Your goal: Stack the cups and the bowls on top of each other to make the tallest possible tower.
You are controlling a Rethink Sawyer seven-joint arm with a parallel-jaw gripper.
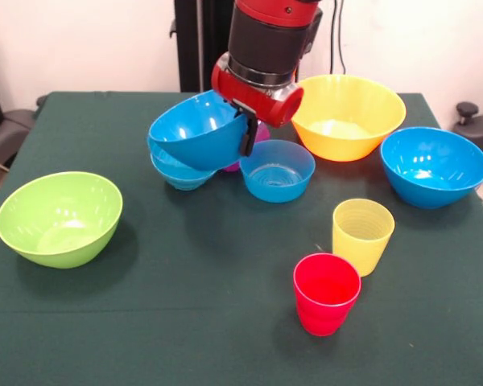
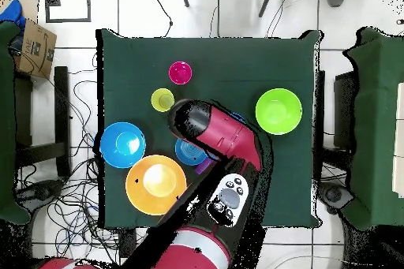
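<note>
Gripper (image 1: 245,133): jaws pinching rim of tilted blue bowl (image 1: 197,129), held over another blue bowl (image 1: 177,173). Small blue bowl (image 1: 276,170) beside. Green bowl (image 1: 60,217), yellow bowl (image 1: 348,117), yellow cup (image 1: 362,235), red cup (image 1: 326,293) on worktop (image 1: 185,322).

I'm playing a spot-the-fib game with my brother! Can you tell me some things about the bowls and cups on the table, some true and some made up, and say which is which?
1. The claw holds a blue bowl tilted on its side. True.
2. The green bowl sits inside the yellow bowl. False: it stands alone, far off across the table from the yellow one.
3. The red cup and the yellow cup stand upright next to each other. True.
4. The red cup is stacked on the yellow cup. False: both stand on the green cloth.
5. There is only one blue bowl. False: another large one and a small one also stand on the cloth.
</note>
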